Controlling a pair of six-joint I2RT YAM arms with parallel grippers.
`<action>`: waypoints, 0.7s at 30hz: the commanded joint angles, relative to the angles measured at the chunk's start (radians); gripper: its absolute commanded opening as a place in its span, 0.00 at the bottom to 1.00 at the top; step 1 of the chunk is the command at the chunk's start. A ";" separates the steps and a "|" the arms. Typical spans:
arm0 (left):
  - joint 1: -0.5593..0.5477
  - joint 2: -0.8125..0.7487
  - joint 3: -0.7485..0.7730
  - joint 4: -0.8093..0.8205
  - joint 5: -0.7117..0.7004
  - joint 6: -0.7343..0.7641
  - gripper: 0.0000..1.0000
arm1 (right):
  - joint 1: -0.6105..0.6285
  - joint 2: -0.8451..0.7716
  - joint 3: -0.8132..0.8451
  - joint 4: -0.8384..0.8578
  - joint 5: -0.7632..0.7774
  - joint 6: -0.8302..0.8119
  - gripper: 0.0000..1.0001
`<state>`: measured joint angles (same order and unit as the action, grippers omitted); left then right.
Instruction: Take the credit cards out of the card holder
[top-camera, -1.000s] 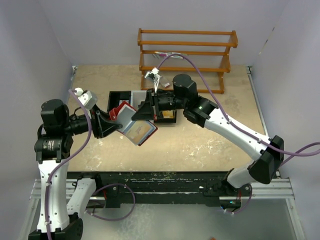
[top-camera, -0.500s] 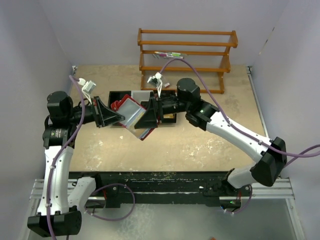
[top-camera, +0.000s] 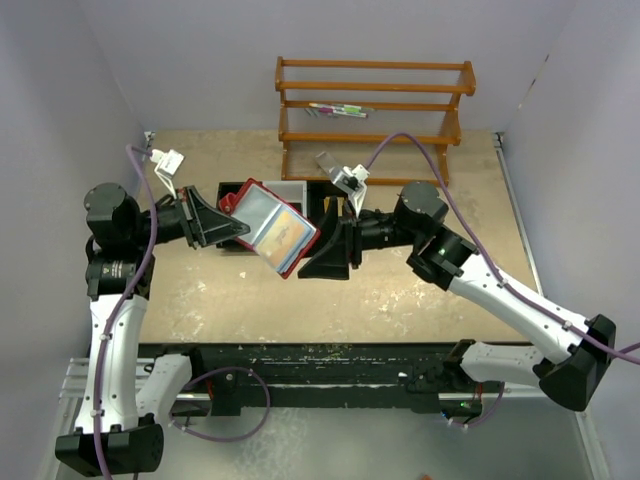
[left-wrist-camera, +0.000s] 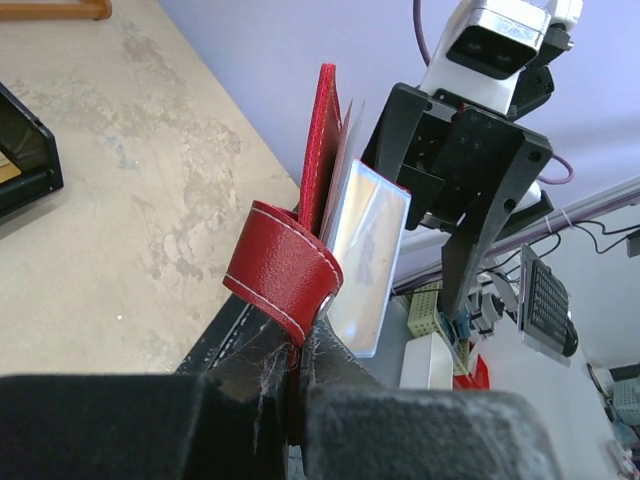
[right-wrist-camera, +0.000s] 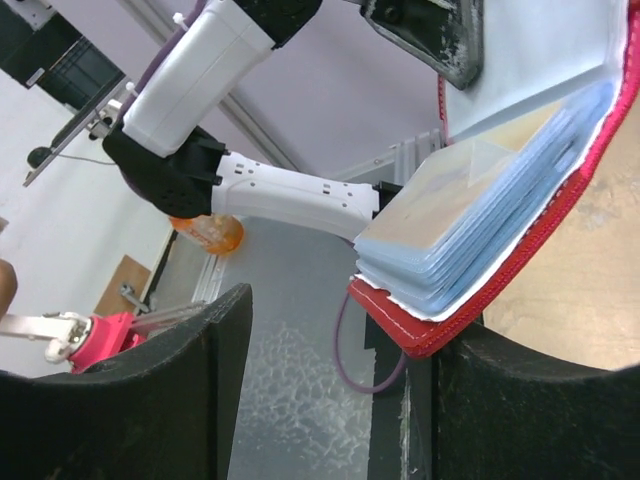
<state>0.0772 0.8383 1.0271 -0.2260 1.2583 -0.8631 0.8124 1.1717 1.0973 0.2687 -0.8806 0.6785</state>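
**Top view, centre.** The left gripper (top-camera: 232, 222) is pressed shut on the card holder (top-camera: 262, 212) at its snap tab (left-wrist-camera: 285, 275) and holds it, opened, above the table (top-camera: 400, 290). We see the wallet's long axis run from upper left to lower right of the frame, with the pinched end at upper left and the free end at lower right. The credit cards (top-camera: 287, 233) sit in the clear sleeves (right-wrist-camera: 500, 200), a tan face uppermost. The right gripper (top-camera: 332, 255), jaws spread and holding nothing, stands just beside that free end, on its right. In the right wrist view the sleeve stack's corner lies at upper right, above the gap between the fingers (right-wrist-camera: 150, 400). We judge the right arm the nearer for the pull. Which sleeve edge is open we cannot tell.
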 joint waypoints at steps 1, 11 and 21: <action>0.003 -0.014 0.032 0.075 0.016 -0.072 0.00 | 0.001 -0.003 0.040 -0.080 0.080 -0.079 0.60; 0.002 -0.032 0.046 0.145 0.026 -0.168 0.00 | 0.001 -0.028 0.050 -0.117 0.282 -0.104 0.51; 0.002 -0.022 0.044 0.169 0.030 -0.199 0.00 | 0.001 -0.073 0.003 -0.063 0.279 -0.158 0.49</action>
<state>0.0772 0.8196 1.0283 -0.1196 1.2797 -1.0229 0.8124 1.1679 1.1015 0.1261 -0.6086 0.5770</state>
